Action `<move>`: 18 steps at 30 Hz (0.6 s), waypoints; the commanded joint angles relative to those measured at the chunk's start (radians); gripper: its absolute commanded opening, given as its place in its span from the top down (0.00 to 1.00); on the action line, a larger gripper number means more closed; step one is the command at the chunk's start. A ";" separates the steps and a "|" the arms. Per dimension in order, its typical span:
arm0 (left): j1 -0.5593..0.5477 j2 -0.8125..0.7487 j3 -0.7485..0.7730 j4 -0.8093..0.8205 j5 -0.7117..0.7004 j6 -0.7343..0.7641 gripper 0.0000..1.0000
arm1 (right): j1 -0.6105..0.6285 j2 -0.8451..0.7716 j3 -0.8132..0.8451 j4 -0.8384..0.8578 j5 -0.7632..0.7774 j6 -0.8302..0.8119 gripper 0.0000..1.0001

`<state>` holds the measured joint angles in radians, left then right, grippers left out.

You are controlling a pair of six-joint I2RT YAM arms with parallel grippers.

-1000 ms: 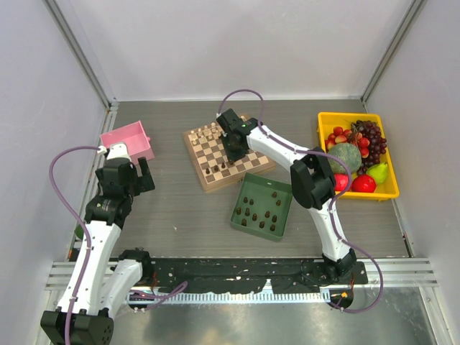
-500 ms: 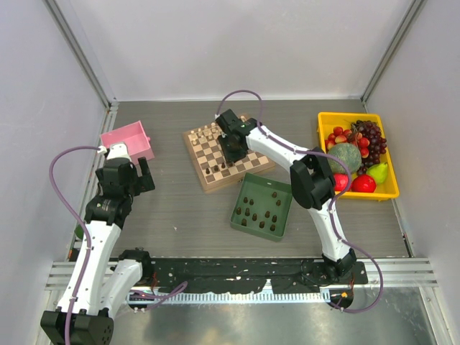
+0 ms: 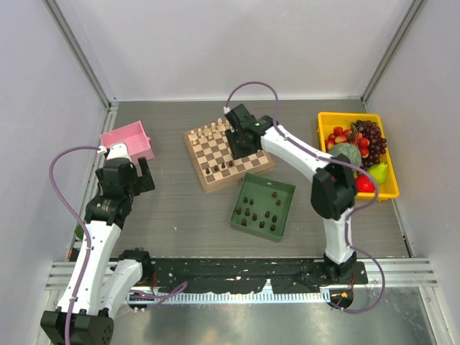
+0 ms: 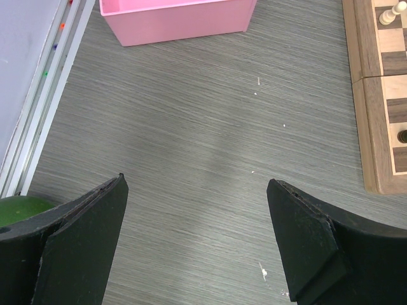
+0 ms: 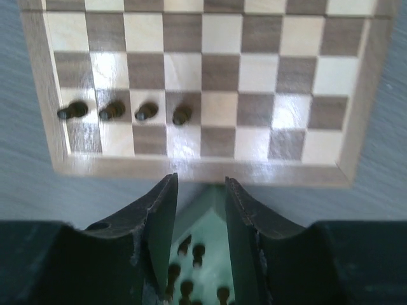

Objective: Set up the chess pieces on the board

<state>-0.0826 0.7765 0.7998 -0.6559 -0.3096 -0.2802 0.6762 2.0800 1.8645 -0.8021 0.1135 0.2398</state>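
The board (image 3: 208,152) lies at mid-table with cream chessmen (image 3: 208,131) on its far row. Several dark chess pieces (image 5: 146,112) stand in a row near its front edge (image 5: 219,166). More dark pieces (image 3: 253,213) sit in the green tray (image 3: 286,188). My right gripper (image 5: 200,181) hangs above the board's front edge, open by a narrow gap with nothing between its fingers. Through that gap the tray's pieces (image 5: 191,251) show blurred below. My left gripper (image 4: 197,184) is wide open over bare table, left of the board (image 4: 372,95).
A pink bin (image 3: 129,140) stands at the left, just beyond my left gripper (image 3: 144,175). A yellow basket (image 3: 323,118) of fruit sits at the right. The right arm's elbow reaches across in front of that basket. A green ball (image 4: 19,206) lies by the left rail.
My right gripper's jaws have parted and it has lifted off the board, its arm swinging to the right. The left arm has not moved.
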 commanded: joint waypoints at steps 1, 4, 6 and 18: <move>0.006 -0.006 0.012 0.024 0.006 0.007 0.01 | -0.018 -0.245 -0.160 0.069 0.044 0.009 0.58; 0.006 -0.005 0.012 0.024 0.006 0.007 0.01 | -0.023 -0.360 -0.272 0.087 0.048 0.022 0.58; 0.006 -0.003 0.010 0.024 0.006 0.007 0.01 | -0.026 -0.421 -0.362 0.107 0.048 0.033 0.58; 0.007 -0.002 0.010 0.018 0.000 0.004 0.01 | -0.026 -0.707 -0.758 0.144 0.044 0.145 0.58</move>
<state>-0.0826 0.7769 0.7998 -0.6559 -0.3099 -0.2802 0.6479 1.4734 1.1522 -0.7029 0.1474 0.3317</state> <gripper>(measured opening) 0.991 0.423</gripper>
